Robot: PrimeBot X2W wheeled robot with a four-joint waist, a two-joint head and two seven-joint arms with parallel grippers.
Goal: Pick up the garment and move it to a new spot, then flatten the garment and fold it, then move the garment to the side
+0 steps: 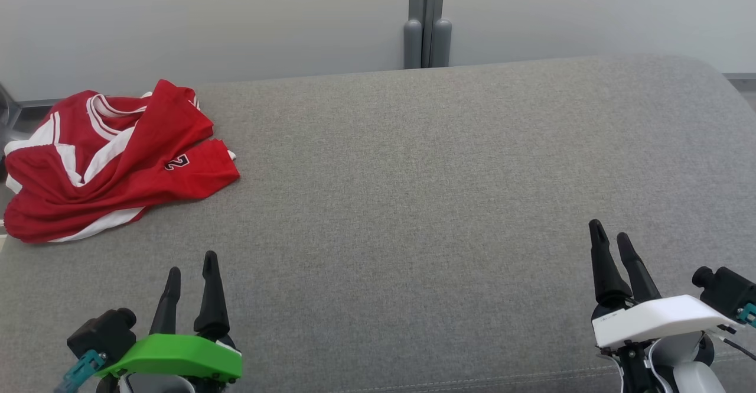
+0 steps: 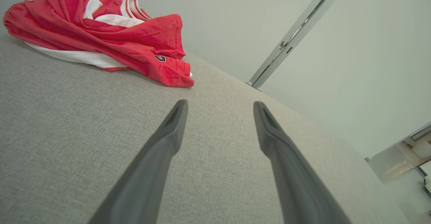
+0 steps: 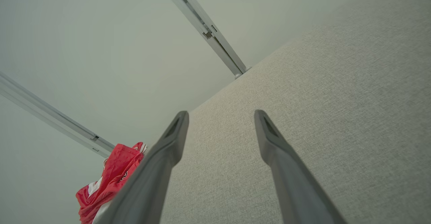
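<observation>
The garment (image 1: 112, 156) is a red jersey with white stripes and a dark number, lying crumpled at the far left of the grey fabric surface (image 1: 443, 174). My left gripper (image 1: 190, 266) stands open near the front left, short of the jersey, nothing between its fingers. The left wrist view has the garment (image 2: 111, 38) ahead and to the left of my open left gripper (image 2: 220, 104). At the front right, my right gripper (image 1: 610, 233) is open and holds nothing. In the right wrist view my right gripper (image 3: 220, 114) points over bare fabric, the garment (image 3: 107, 180) far off at lower left.
A pale wall runs behind the surface, with a grey vertical post (image 1: 426, 18) at its middle. The surface's far edge curves down at the right (image 1: 709, 74). The jersey's left part lies at the surface's left edge.
</observation>
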